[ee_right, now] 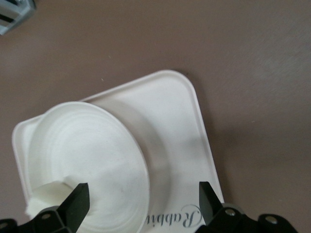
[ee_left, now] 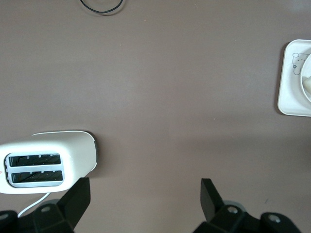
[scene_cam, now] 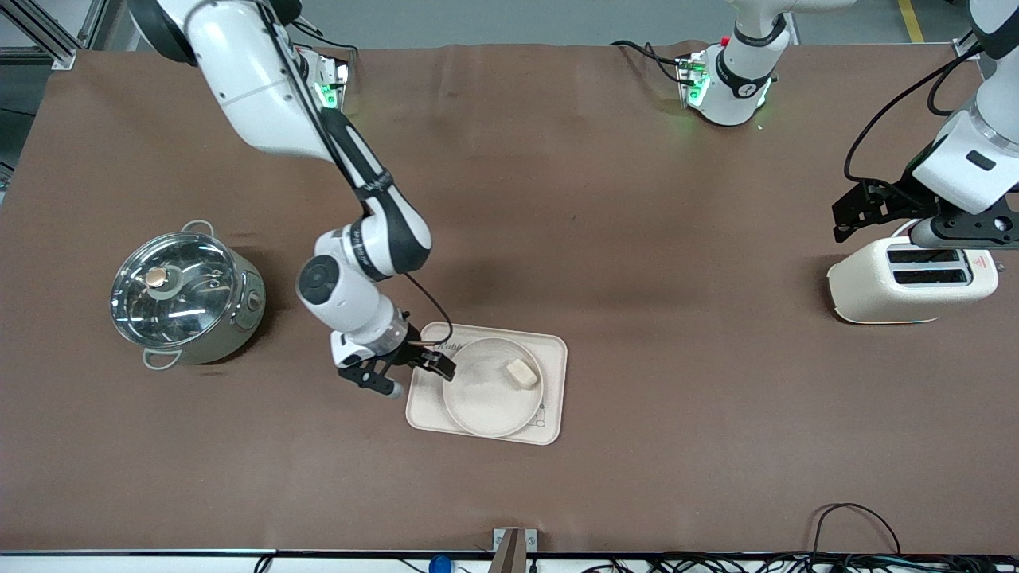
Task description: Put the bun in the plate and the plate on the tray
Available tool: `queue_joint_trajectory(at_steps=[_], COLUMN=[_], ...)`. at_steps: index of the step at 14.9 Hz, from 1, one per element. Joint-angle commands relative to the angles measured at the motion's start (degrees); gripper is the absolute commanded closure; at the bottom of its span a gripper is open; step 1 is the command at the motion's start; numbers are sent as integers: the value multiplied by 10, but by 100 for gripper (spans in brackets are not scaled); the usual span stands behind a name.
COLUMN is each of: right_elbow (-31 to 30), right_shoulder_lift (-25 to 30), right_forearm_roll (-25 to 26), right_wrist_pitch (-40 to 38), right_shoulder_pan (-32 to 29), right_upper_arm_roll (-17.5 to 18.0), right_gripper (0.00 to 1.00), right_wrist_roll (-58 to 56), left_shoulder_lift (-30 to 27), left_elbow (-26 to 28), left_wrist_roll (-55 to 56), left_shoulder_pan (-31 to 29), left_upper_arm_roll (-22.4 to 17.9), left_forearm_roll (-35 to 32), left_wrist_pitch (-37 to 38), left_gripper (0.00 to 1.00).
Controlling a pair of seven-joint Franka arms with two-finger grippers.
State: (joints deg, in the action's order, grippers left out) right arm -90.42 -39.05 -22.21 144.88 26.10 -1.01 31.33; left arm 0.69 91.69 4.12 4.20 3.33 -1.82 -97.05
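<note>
The cream rectangular tray (scene_cam: pixel 552 354) lies on the brown table nearer to the front camera than the arms' bases. The round plate (scene_cam: pixel 478 402) rests on it. The small cream bun (scene_cam: pixel 521 372) lies in the plate toward the left arm's end. My right gripper (scene_cam: pixel 414 376) is open and empty, low over the tray's edge at the right arm's end, beside the plate's rim. In the right wrist view its fingers (ee_right: pixel 77 201) span the plate (ee_right: pixel 92 145) and the tray (ee_right: pixel 180 121); the bun (ee_right: pixel 44 193) shows partly. My left gripper (scene_cam: pixel 880 229) is open, empty, waiting over the toaster.
A cream toaster (scene_cam: pixel 907 282) stands at the left arm's end and shows in the left wrist view (ee_left: pixel 43 160). A steel pot with a glass lid (scene_cam: pixel 183 296) stands at the right arm's end. The tray's corner (ee_left: pixel 291 97) shows in the left wrist view.
</note>
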Motion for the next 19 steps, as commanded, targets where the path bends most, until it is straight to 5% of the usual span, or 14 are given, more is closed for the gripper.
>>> queue_joint_trajectory(at_steps=[1, 3, 6, 11, 15, 19], right_elbow=[-25, -26, -25, -24, -25, -26], right_shoulder_lift=[96, 153, 235, 336, 389, 426], right_forearm_roll=[1, 27, 134, 168, 228, 233], right_wrist_pitch=[-118, -215, -353, -534, -580, -613], right_shoulder_pan=[-41, -81, -130, -227, -254, -289], right_upper_arm_roll=[7, 1, -1, 0, 0, -3], right_gripper=[0, 0, 0, 0, 0, 0], right_wrist_roll=[-55, -92, -129, -247, -284, -311], left_shoulder_lift=[8, 11, 7, 12, 21, 23], left_elbow=[-26, -26, -19, -28, -47, -47], left_wrist_roll=[-7, -3, 11, 39, 35, 27], left_shoulder_pan=[-7, -8, -7, -9, -10, -23], left_upper_arm_roll=[0, 0, -2, -2, -2, -2], left_forearm_roll=[9, 11, 11, 8, 4, 15], left_wrist_pitch=[12, 12, 16, 27, 27, 25], left_gripper=[0, 0, 0, 0, 0, 0])
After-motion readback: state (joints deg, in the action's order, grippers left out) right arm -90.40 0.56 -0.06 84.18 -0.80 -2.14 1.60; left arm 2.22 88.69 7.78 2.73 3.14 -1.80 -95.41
